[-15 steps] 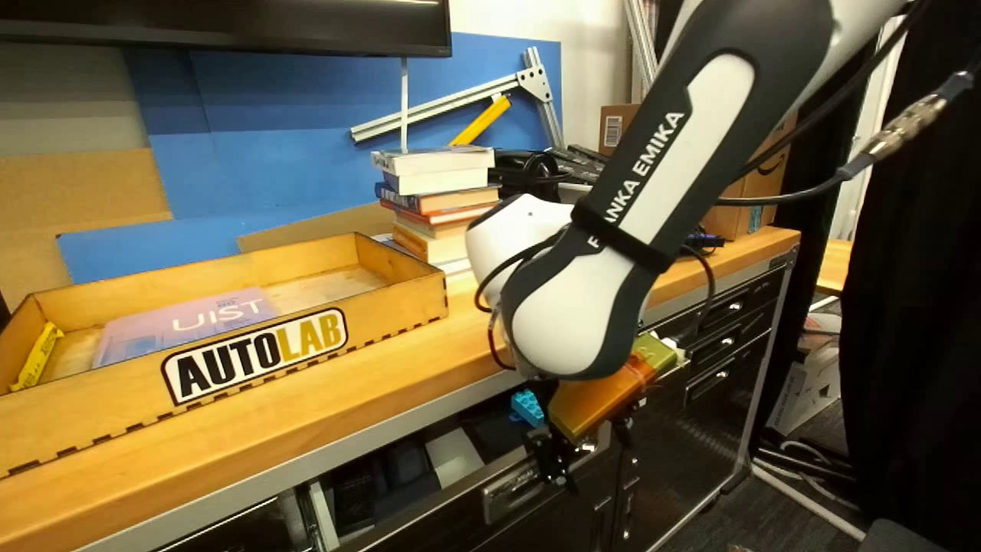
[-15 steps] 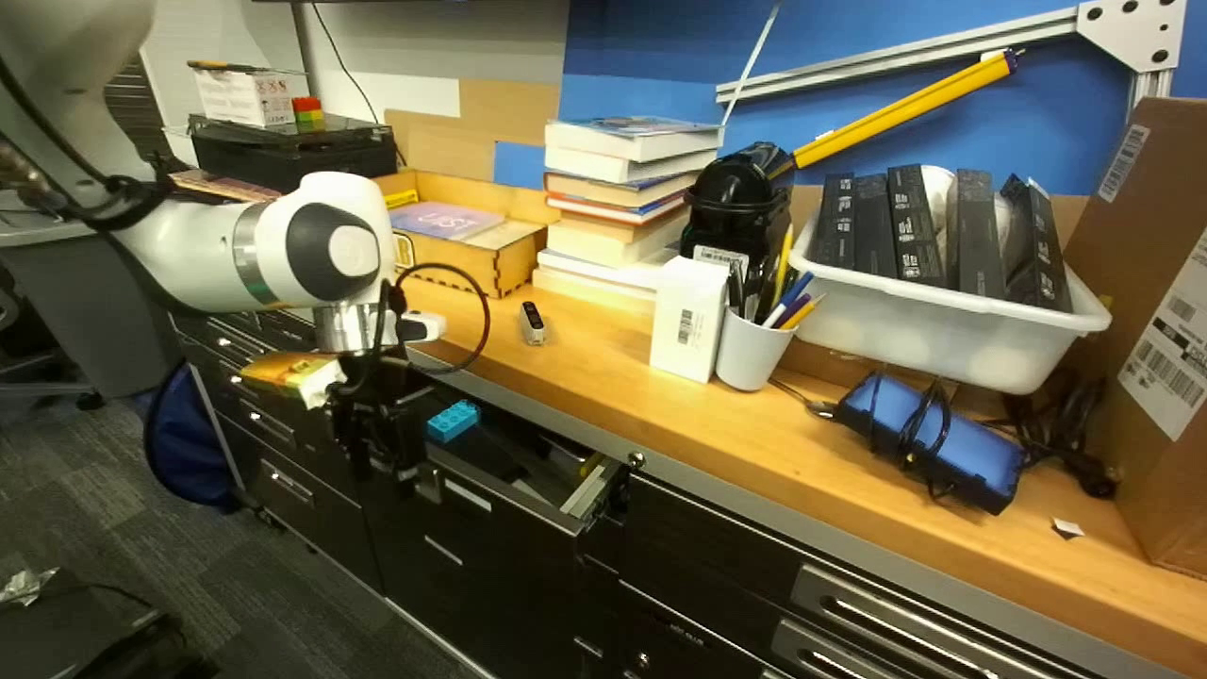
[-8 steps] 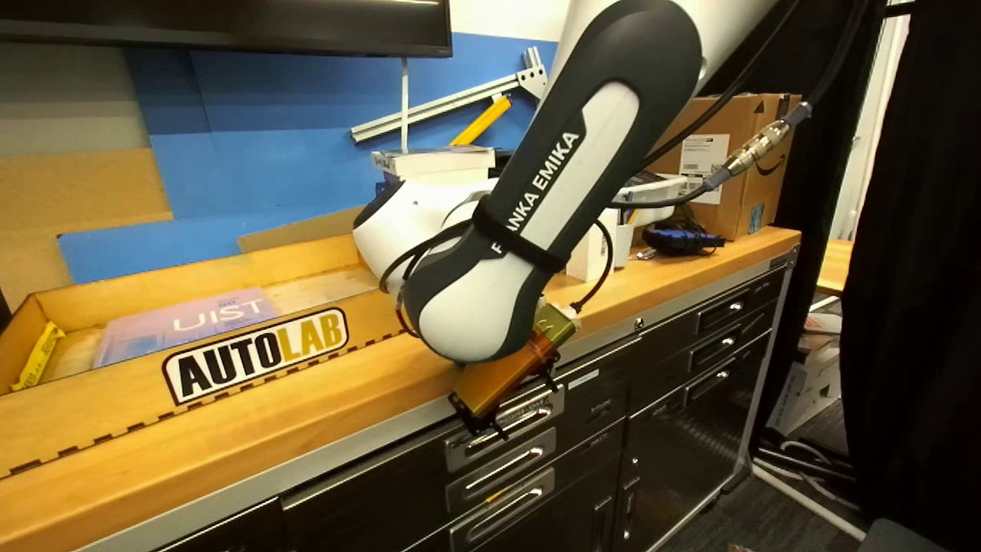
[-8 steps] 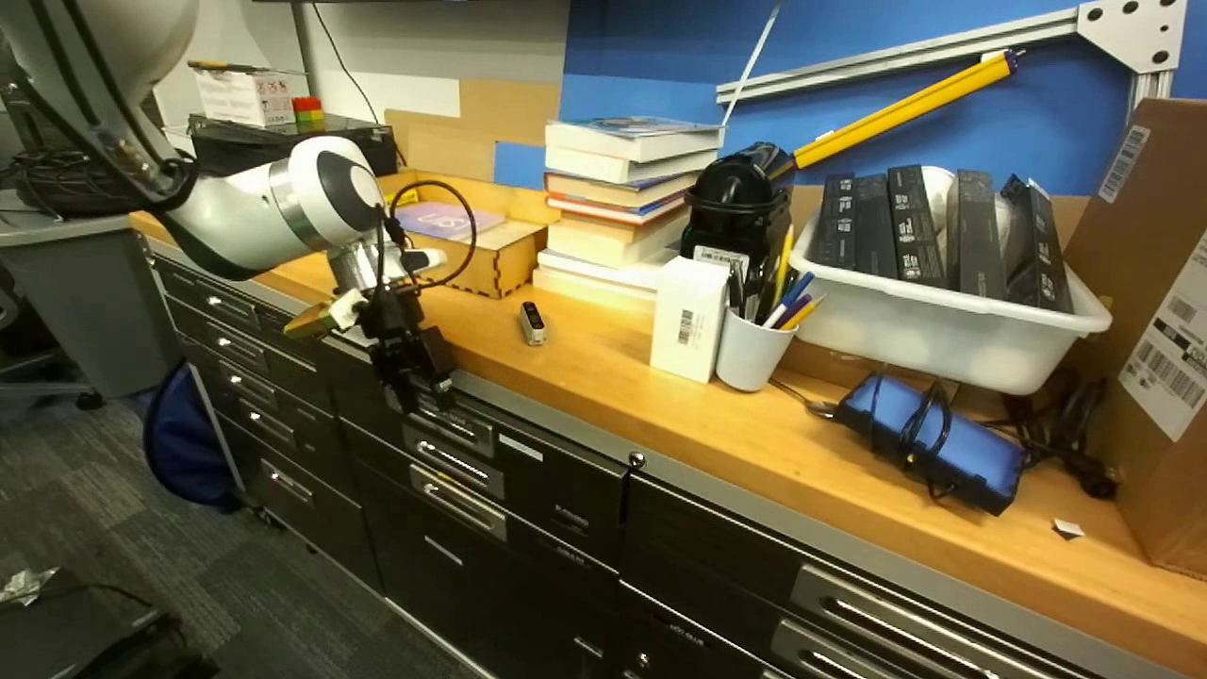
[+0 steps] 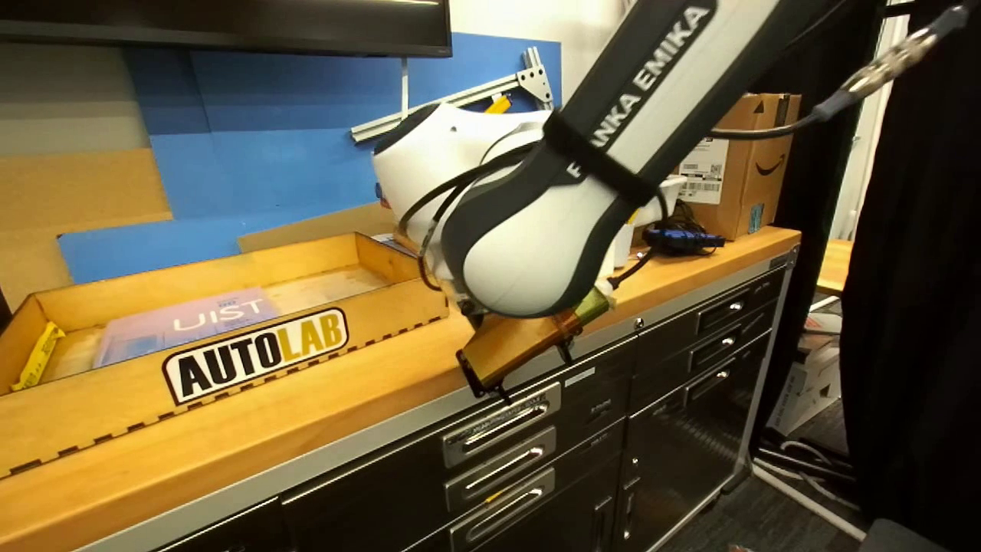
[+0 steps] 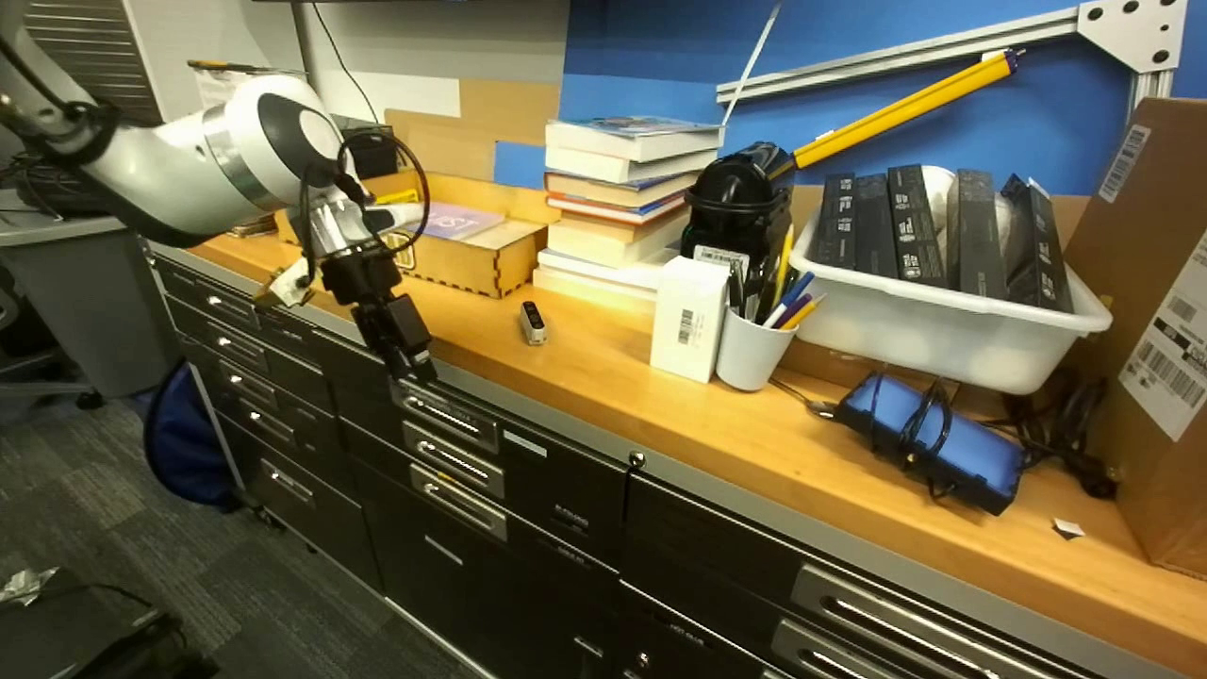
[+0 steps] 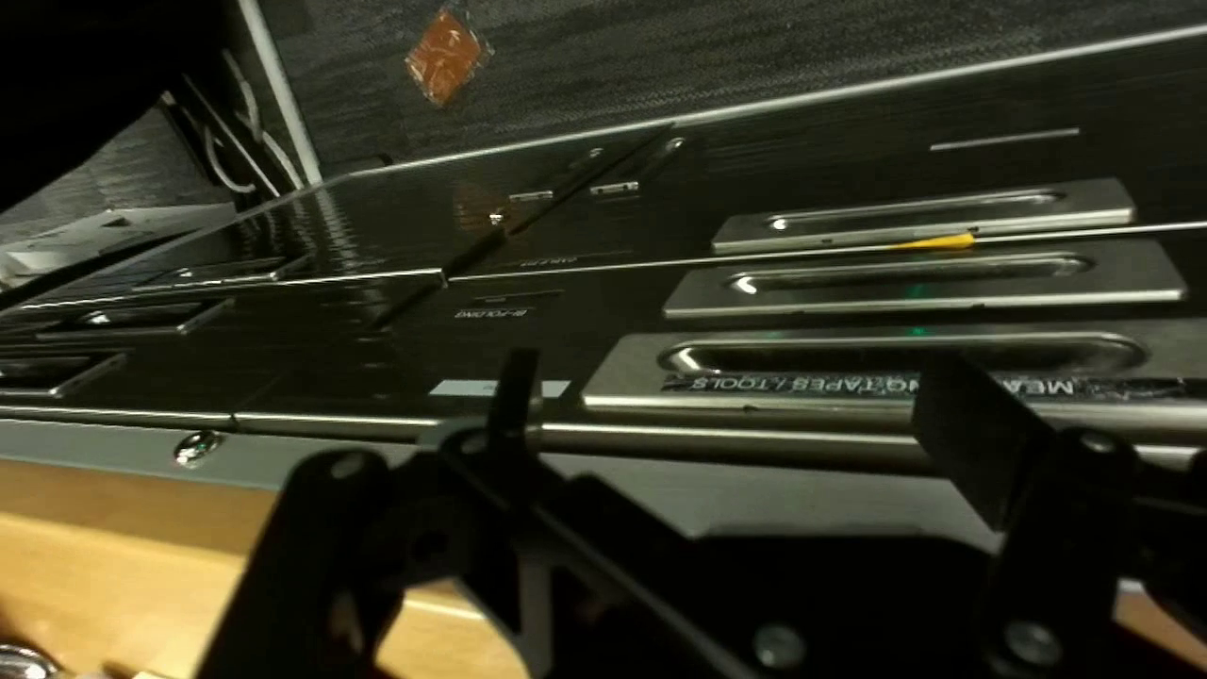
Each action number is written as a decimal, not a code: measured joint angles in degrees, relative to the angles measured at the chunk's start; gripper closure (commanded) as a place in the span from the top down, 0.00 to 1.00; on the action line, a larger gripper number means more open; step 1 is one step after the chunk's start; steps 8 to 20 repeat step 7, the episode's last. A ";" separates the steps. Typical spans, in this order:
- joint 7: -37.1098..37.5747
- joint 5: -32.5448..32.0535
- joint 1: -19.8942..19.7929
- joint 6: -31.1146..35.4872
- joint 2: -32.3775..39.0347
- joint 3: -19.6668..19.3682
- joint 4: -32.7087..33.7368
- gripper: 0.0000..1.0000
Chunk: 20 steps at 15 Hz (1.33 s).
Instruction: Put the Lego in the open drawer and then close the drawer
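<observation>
Lego is out of view, presumably inside the drawer [image 5: 498, 433], which has just closed below the near edge of the counter [image 6: 608, 377]. The gripper [image 7: 731, 396], jaws wide apart and holding nothing, hangs nearby; the task looks finished.

Drawer [image 5: 406, 479], closed. From my remote station I see it as wide and dark grey, its front set directly beneath the edge of the table [image 5: 368, 383] and, as far as I can tell, flush; the inside is hidden from me. A silvery handle plate [image 5: 502, 427] with an elongated recess runs horizontally across part of the front, uppermost in its column in both exterior views. To its right in those same views I note a narrow pale strip [image 6: 524, 445]. In my wrist view the plate's dark label [image 7: 768, 383] appears upside down and partly covered, with "TAPES / TOOLS" legible.
</observation>
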 measured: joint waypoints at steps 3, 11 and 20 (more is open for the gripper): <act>-0.19 1.89 -1.87 4.19 -8.84 0.21 -5.80 1.00; -10.52 16.84 -3.63 6.07 -18.47 -0.41 -10.97 1.00; -10.52 16.84 -3.63 6.07 -18.47 -0.41 -10.97 1.00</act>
